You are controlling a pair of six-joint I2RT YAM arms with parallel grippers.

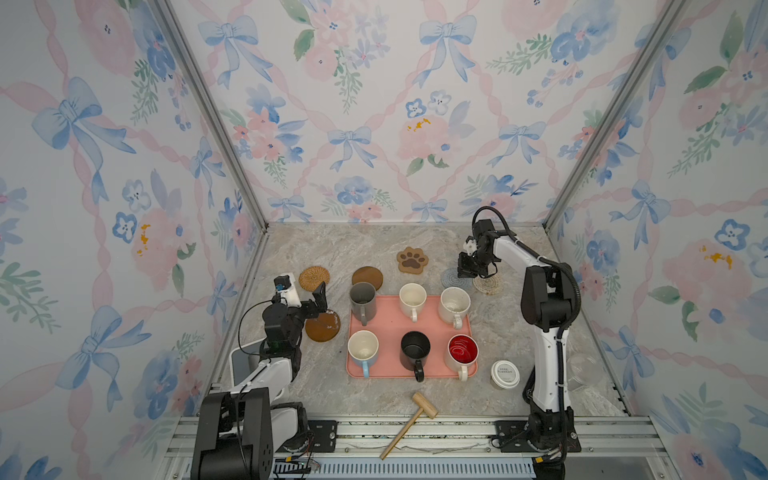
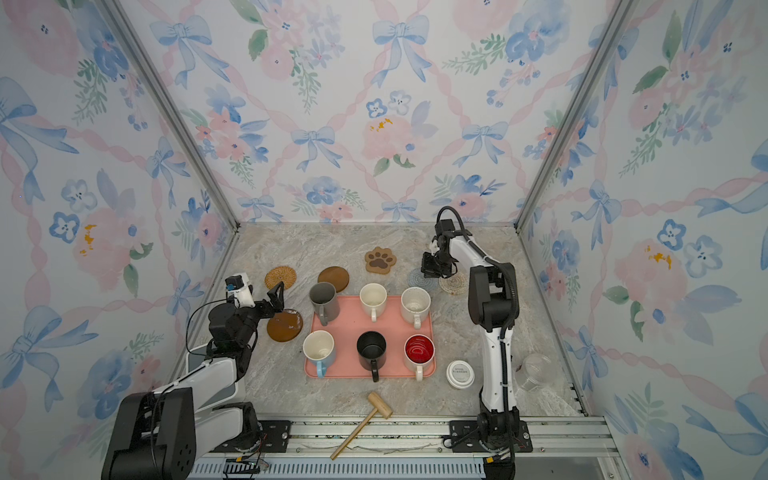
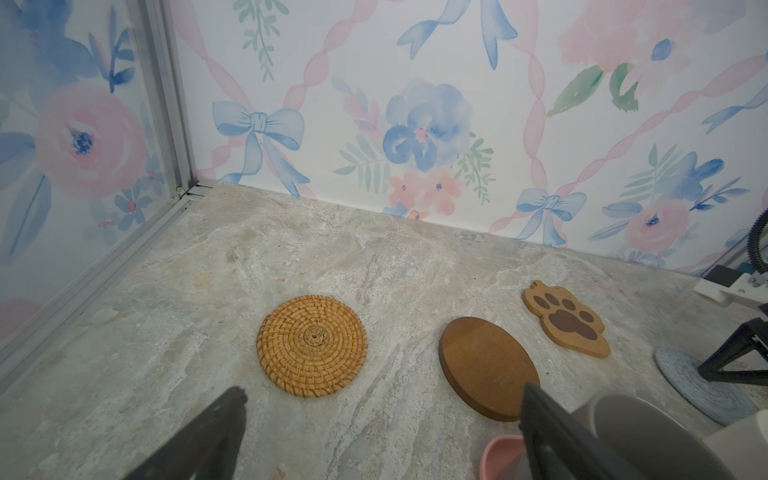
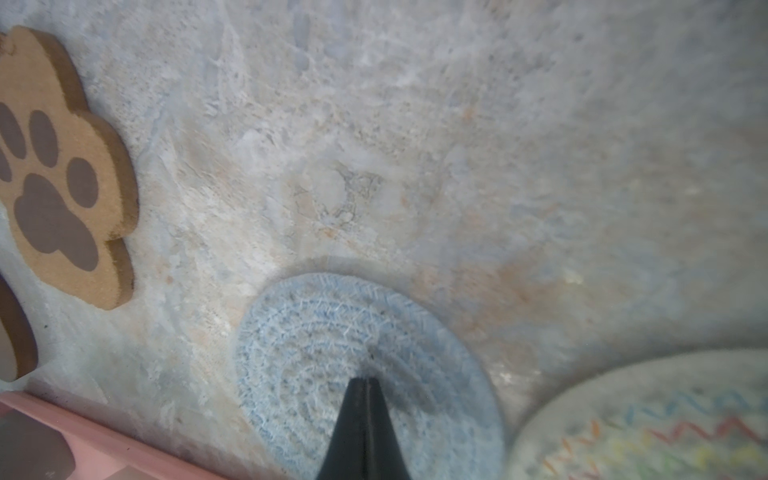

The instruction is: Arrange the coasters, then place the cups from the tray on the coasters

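The large flat pink rounded-rectangle tray (image 1: 390, 322) lies at the centre of the worktop. Six handled mugs stand upright on it in two rows of three.
- Back row: grey mug (image 1: 362, 297), cream mug (image 1: 412, 300), speckled white mug (image 1: 455, 305).
- Front row: white mug with light-blue outside (image 1: 363, 350), black mug (image 1: 415, 351), white mug with red inside (image 1: 463, 353).

Five coasters lie between the tray and the back edge. From the left edge toward the right edge they are:
- tan woven rattan round coaster (image 1: 314, 278)
- brown wooden round coaster (image 1: 367, 277)
- brown paw-shaped coaster (image 1: 412, 260)
- grey-blue woven round coaster (image 1: 450, 277)
- cream woven round coaster (image 1: 488, 286)

The second brown wooden round coaster (image 1: 323, 328) lies just beside the tray's left rim.

Left gripper (image 1: 319, 305): fingers (image 3: 548, 428) spread wide and empty, raised by the second brown wooden round coaster.

Right gripper (image 4: 366, 399): fingers (image 4: 353, 424) closed together, with the tips over the grey-blue woven round coaster. Contact cannot be confirmed.
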